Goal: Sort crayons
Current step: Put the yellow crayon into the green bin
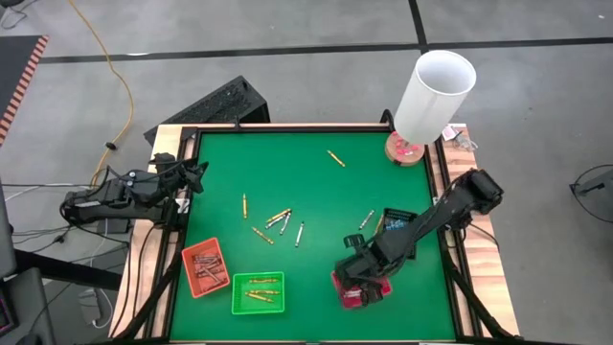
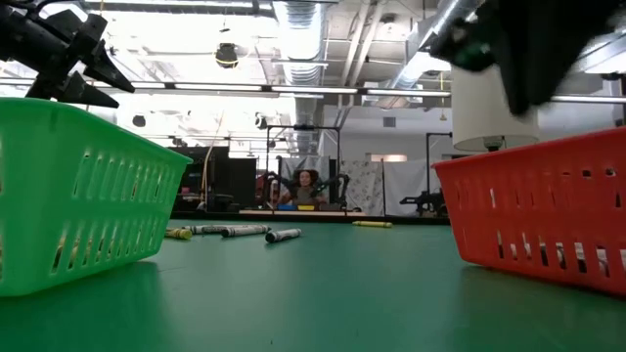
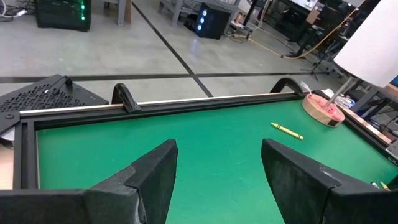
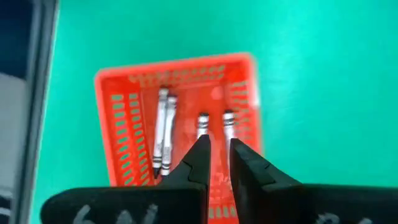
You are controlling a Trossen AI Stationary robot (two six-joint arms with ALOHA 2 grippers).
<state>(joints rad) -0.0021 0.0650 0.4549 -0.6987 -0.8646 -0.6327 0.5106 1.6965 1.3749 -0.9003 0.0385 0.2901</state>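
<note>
The crayons are thin short sticks. Several yellow-gold and silvery ones (image 1: 278, 218) lie loose mid-table, and one yellow crayon (image 1: 335, 157) lies farther back. Several silvery crayons (image 4: 163, 127) lie on the floor of the red tray (image 4: 112, 81). My right gripper (image 4: 216, 146) hangs just above that tray, pointing down. Its fingers are a little apart with nothing between them, and two crayon ends (image 4: 203, 119) show just past the tips. My left gripper (image 3: 217, 168) waits open above the table's left edge (image 1: 196, 175).
An orange tray (image 1: 204, 267) with reddish crayons and a green tray (image 1: 258, 292) with yellow ones stand near the front left. A black tray (image 1: 397, 222) lies under my right arm. A tall white cylinder (image 1: 436, 94) on a round wooden base stands at the far right corner.
</note>
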